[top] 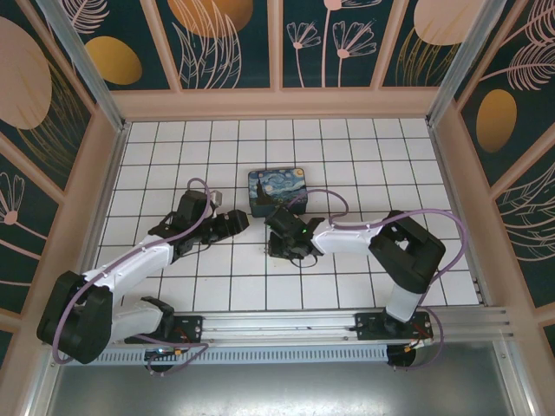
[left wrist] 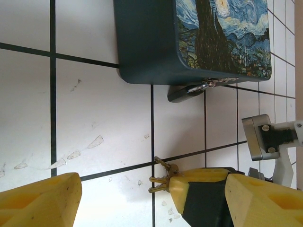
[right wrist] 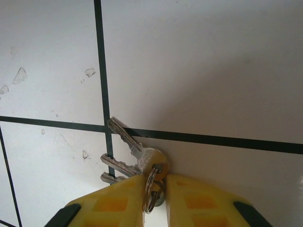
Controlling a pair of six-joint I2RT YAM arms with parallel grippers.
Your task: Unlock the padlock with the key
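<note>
While the right gripper (right wrist: 155, 183) bears down on the tiled table (right wrist: 213, 71), its yellow jaws stand almost together, pinching the ring (right wrist: 150, 194) of a small key bunch (right wrist: 142, 163). The blades fan away from the jaws with their heads at the fingertips. The longest key (right wrist: 125, 135) lies slantwise across a grid line.

Seen from the left wrist, the padlock (left wrist: 187, 93) lies on the table against the near wall of the painted tin box (left wrist: 147, 42), with its shackle at the box's clasp. It is well beyond the keys, and its keyhole cannot be made out.

The box lid is down, so the contents are hidden.

The left gripper (top: 241, 223) is spread wide and empty, just beside the right one and near the box. It is judged free to steady the padlock, while the right arm must turn one blade toward it.
</note>
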